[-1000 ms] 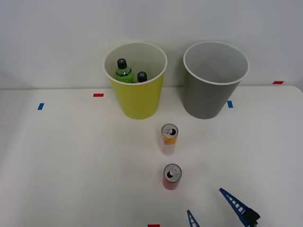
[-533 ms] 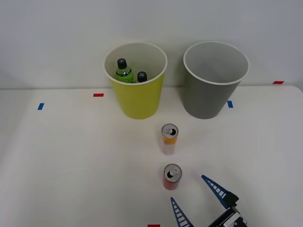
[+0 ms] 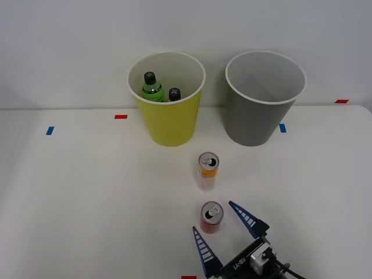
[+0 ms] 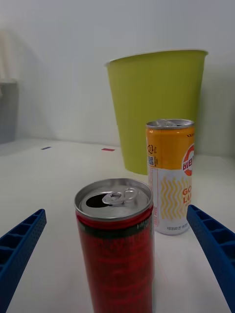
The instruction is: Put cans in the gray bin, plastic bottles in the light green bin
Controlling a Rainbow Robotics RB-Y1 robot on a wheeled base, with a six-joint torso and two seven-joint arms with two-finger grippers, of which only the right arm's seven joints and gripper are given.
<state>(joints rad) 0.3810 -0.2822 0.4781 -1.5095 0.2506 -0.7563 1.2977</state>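
A red can (image 3: 211, 217) (image 4: 116, 244) stands upright near the table's front, its tab opened. My right gripper (image 3: 215, 217) (image 4: 117, 254) is open, its blue fingers (image 3: 204, 249) reaching past the can on either side without touching it. The orange-yellow can (image 3: 207, 170) (image 4: 170, 176) stands upright a little farther back. Behind it are the light green bin (image 3: 167, 99) (image 4: 156, 102) and, to its right, the gray bin (image 3: 263, 99). Two plastic bottles with black caps, the green one (image 3: 151, 87) and a second (image 3: 174, 95), stand inside the light green bin.
Small red (image 3: 121, 117) and blue (image 3: 50, 131) tape marks dot the white table (image 3: 87, 197). A white wall rises close behind the bins. Open table surface lies to the left and right of the cans.
My right gripper has moved forward and left from the table's front right corner, so its open fingers now flank the red can. Cans, bottles and bins have not moved.
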